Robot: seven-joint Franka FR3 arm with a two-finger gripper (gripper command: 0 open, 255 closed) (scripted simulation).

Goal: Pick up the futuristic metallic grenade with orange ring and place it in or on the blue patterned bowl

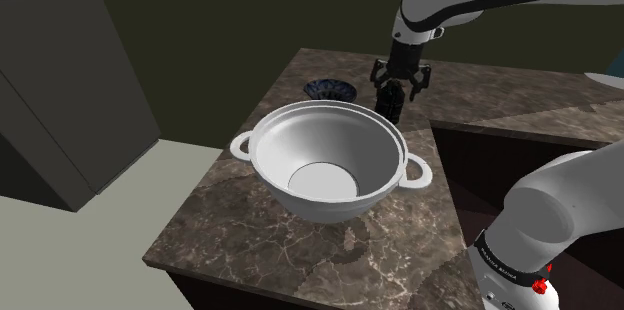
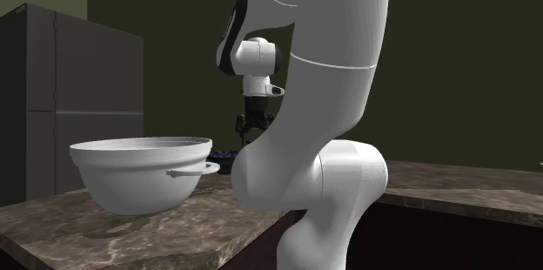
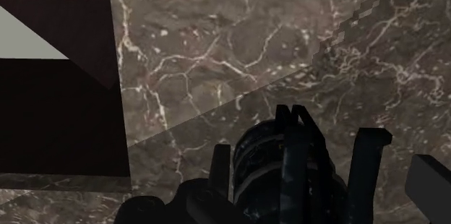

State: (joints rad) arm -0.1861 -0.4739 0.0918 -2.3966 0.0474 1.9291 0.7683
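Looming dark over the marble counter (image 3: 217, 56), the grenade (image 3: 271, 168) is partly cut off.

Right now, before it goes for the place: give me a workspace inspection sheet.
Surface: brown veined marble counter.
Job's things: dark grenade in the tool, no orange ring visible; blue patterned bowl near the counter's far edge.
Clutter: large white bowl with two handles, mid-counter, in front of the blue patterned bowl in the shoulder view.
Tool: clasps the grenade, to the shoulder view's right of the blue patterned bowl.
Cables: nothing seen.
Surroundings: tall grey cabinet, dark green wall, pale floor.
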